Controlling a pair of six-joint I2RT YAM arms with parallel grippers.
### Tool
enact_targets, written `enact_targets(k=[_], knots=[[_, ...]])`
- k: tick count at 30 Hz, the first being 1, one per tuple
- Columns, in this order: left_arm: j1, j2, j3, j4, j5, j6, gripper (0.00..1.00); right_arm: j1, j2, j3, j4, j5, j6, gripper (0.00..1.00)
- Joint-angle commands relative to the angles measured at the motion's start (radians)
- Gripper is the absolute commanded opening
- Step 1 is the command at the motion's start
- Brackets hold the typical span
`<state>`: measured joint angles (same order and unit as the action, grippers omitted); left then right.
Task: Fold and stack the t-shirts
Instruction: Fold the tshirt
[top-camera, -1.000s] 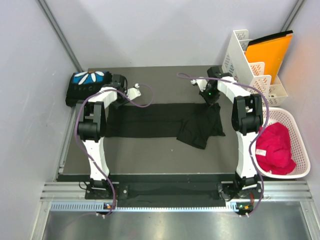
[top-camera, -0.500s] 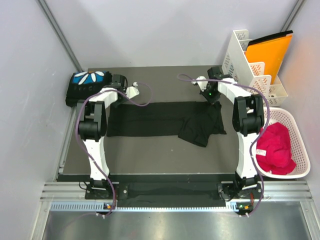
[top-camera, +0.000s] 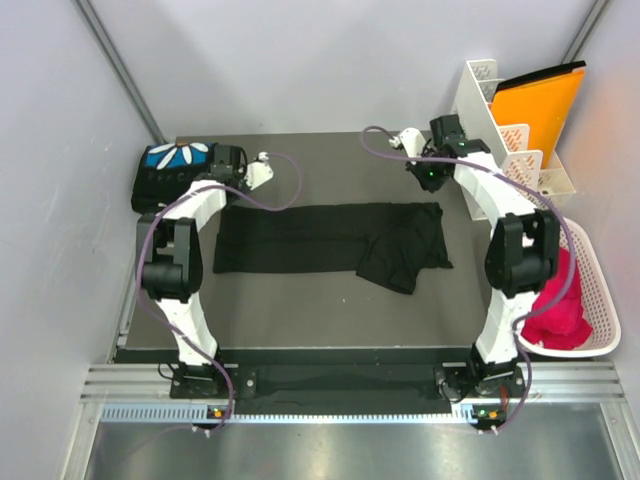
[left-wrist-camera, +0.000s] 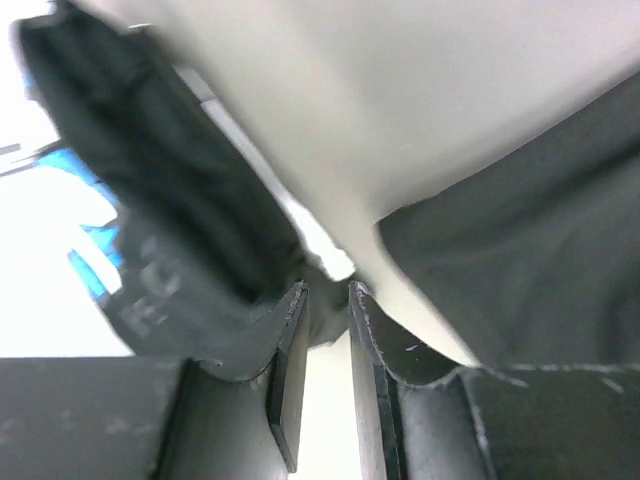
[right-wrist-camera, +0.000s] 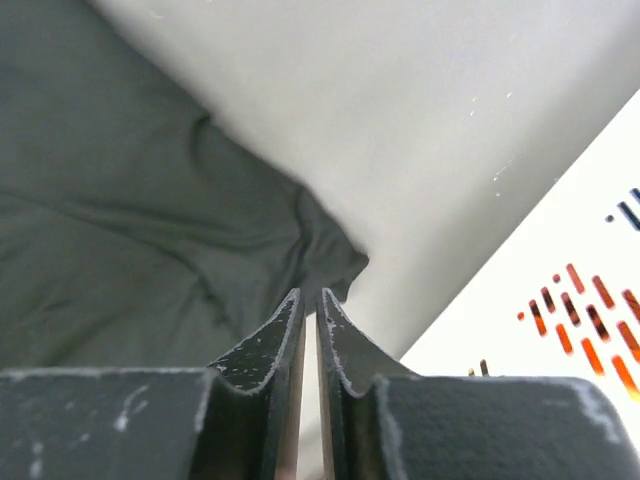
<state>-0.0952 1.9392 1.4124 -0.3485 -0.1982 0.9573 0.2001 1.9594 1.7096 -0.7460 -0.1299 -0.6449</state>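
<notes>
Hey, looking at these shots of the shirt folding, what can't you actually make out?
- Chest print of the long folded t-shirt: top view, folded out of sight.
- Small marks on the daisy-print t-shirt: too small from the top, blurred in the left wrist view.
- Pink cloth in the basket: top view, partly behind the right arm.
- Right gripper: right wrist view shows only a thin slit, so shut or slightly open is unclear.

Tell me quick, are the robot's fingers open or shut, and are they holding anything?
Left gripper: fingers slightly open, holding nothing.
Right gripper: fingers almost shut, holding nothing.
</notes>
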Motion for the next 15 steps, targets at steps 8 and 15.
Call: enact_targets(k=[8,15], knots=[[-0.035,-0.293,-0.053,-0.107,0.105,-0.049,0.40,0.088,-0.198,-0.218,-0.088,-0.174,-0.084,0.34],[-0.047,-0.375,-0.139,-0.110,0.134,-0.043,0.41,0.211,-0.191,-0.287,-0.108,-0.198,-0.094,0.05]])
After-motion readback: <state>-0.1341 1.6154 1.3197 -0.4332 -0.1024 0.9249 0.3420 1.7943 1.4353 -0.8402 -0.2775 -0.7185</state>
